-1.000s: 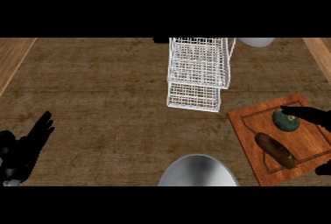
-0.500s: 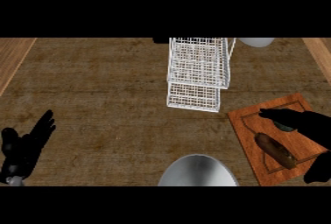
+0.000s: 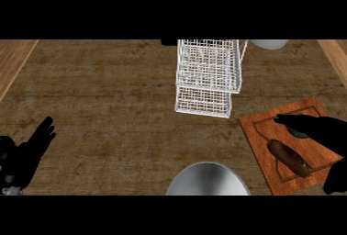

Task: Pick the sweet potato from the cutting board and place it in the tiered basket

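In the head view, the right robot hand (image 3: 317, 131) is seen farther in over the cutting board (image 3: 261, 126) than a second ago, its fingertips now close to the board's far-left corner. The sweet potato (image 3: 290, 159) is found where it was before, and the left robot hand (image 3: 27, 153) is unchanged, open with fingers up at the counter's (image 3: 102, 92) left edge near the front.

The cutting board is set at a tilt against the counter's right edge, toward the front. The sweet potato lies on it, near the board's middle. Its long axis runs diagonally, one end toward the far left and the other toward the near right.

The right robot hand is held open, fingers stretched leftward just beyond the sweet potato's far end and not curled round it. A dark greenish item (image 3: 298, 134) is partly hidden beneath it.

The white wire tiered basket (image 3: 207, 78) stands at the counter's far edge, its near right corner close to the board's far-left corner. A pale grey rounded object (image 3: 207, 180) is seen at the front edge.
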### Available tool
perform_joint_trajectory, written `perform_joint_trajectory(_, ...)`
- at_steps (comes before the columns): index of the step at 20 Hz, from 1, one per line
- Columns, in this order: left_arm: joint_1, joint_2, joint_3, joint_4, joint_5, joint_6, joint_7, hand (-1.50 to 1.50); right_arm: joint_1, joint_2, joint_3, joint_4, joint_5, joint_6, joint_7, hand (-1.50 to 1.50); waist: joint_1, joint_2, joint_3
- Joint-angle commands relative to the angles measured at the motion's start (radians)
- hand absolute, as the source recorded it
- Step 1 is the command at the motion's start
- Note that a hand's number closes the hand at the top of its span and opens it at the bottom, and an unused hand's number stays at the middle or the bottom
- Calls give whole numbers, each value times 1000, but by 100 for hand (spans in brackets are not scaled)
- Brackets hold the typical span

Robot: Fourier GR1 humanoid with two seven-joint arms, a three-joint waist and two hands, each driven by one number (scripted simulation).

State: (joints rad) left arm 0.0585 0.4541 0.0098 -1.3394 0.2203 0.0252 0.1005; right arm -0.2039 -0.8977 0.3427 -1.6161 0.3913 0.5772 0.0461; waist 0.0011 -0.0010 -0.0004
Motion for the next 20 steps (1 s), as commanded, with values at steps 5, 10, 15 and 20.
perform_joint_trajectory(5, 45, -63, 9, -63, -65, 16, 10, 0, 47, 46, -119, 30, 86, 72, -36, -150, 0, 0, 0)
perform_joint_trajectory(10, -15, -65, 54, 33, -64, -38, -16, 0, 59, 45, -150, 63, 127, 147, -107, -150, -2, 1, 0)
perform_joint_trajectory(15, -5, -50, 80, -30, -51, -77, 46, 0, 57, 76, -160, 209, 236, 50, -281, -150, 1, 1, 1)
perform_joint_trajectory(20, -14, -74, 104, 13, -103, -77, -1, 0, -18, 167, -176, 310, 309, 60, -299, -150, 4, 2, 1)
